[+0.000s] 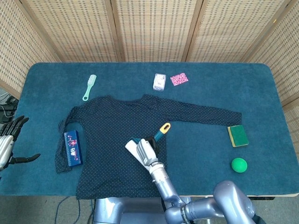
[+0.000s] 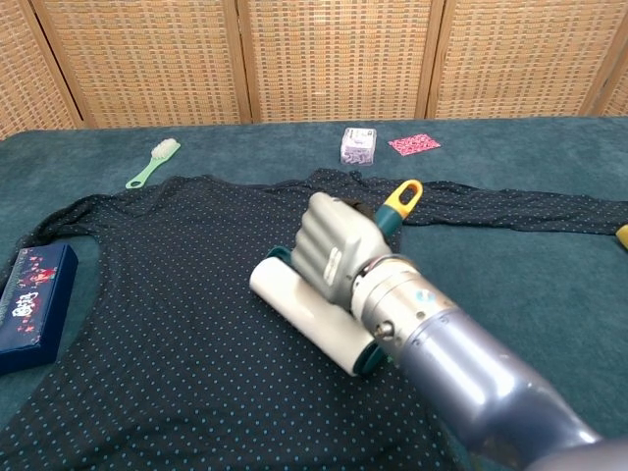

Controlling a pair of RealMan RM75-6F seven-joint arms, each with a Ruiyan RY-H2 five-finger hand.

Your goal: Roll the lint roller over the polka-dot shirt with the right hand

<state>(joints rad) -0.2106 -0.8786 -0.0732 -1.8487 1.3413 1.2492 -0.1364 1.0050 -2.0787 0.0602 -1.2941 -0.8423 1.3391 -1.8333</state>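
Because the polka-dot shirt [image 1: 121, 135] lies spread flat on the surface, the right robot hand [image 2: 334, 250], fingers wrapped around the lint roller [image 2: 312, 314], presses its drum into the fabric, handle pointing toward one o'clock.

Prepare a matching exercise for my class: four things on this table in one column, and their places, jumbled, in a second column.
Things:
1. lint roller
2. green ball
3. blue box
4. mint brush

Places:
A. on bare cloth, past the shirt's collar side, far left
B. in the right hand, lying on the polka-dot shirt
C. near the front right edge, close to the sponge
D. by the shirt's left sleeve

Pairs: 1-B, 2-C, 3-D, 4-A
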